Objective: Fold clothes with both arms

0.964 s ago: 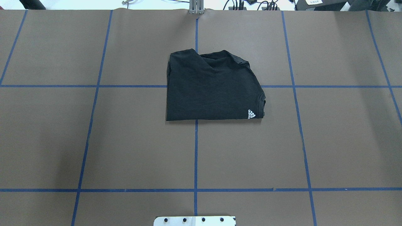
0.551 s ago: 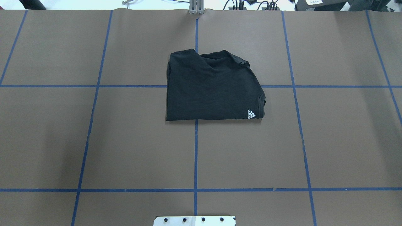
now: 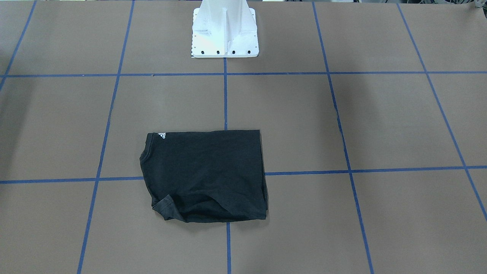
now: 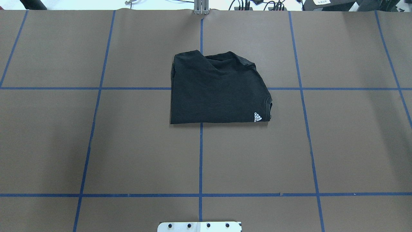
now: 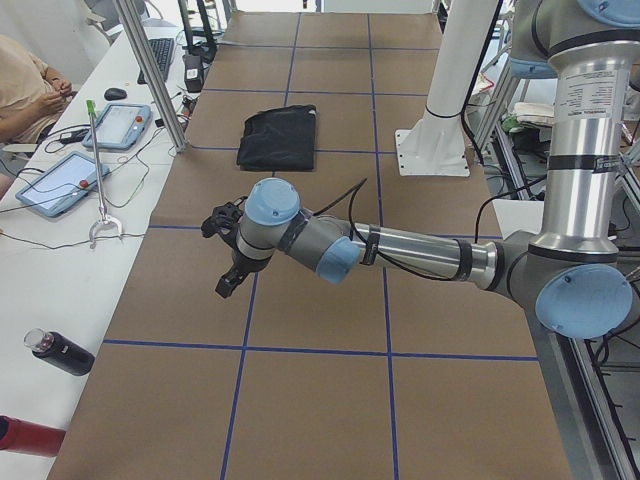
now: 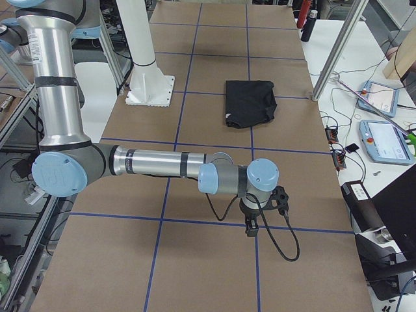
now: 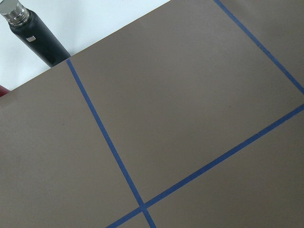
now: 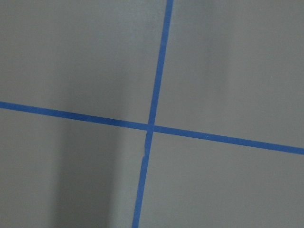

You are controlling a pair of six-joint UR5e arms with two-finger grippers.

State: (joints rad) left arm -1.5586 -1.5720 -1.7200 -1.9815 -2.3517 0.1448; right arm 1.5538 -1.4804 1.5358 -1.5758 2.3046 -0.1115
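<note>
T-shirt [image 4: 219,90]: black; folded to a compact packet; flat on table [image 4: 128,154], astride the centre tape line [image 4: 201,154], more cloth on the robot's right half.
Long axis: approx. across the table, left to right; straight folded edge faces the base mount [image 3: 225,34]; uneven edge faces away.
Marks: collar [image 4: 269,104] at the robot's right end; small white logo [image 4: 257,117] in the near right corner.
Left gripper [image 5: 226,285]: seen only in the side view; fingers spread or pressed together, cannot tell; holds nothing; over bare table near the left end, well apart from the shirt; bottle [image 7: 35,35] lies off the table edge beyond it.
Right gripper [image 6: 251,227]: likewise cannot tell; empty; over a tape crossing near the right end.
Key relation: shirt lies inboard of both grippers, between them; neither arm clearly nearer.
Stage (judged): folding looks done or nearly so; any further fold prob. shortens the long axis.
</note>
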